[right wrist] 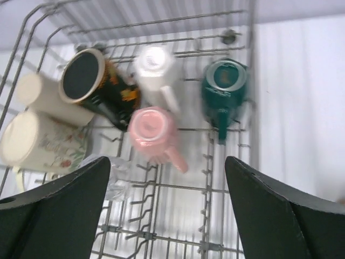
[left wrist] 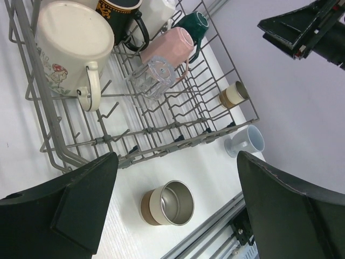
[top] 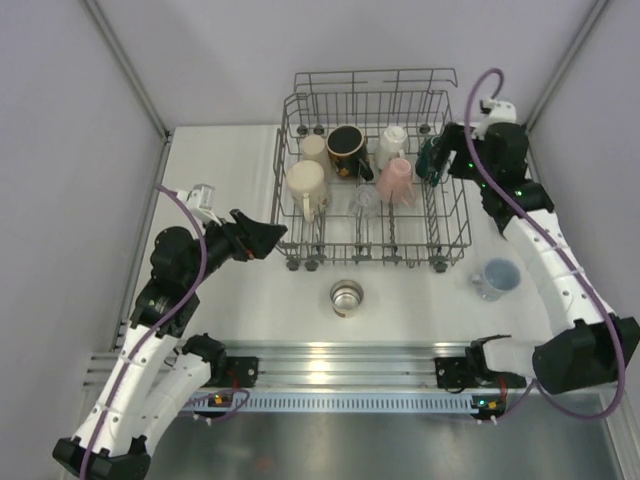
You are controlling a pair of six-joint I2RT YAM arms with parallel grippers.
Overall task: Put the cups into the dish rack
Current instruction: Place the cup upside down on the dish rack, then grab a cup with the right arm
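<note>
Left gripper [top: 277,243] jaws spread, empty, beside grey wire dish rack [top: 375,258]; right gripper [top: 436,165] jaws spread over dark green ceramic mug [right wrist: 223,86] inside rack.

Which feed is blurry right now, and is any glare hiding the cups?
Right wrist view: soft and smeared; the dark green mug and the pink mug lack crisp edges. Left wrist view: sharp, and even the clear glass reads well. Top external view: sharp, with bright glare only on the metal rail by the arm bases, away from the cups.
</note>
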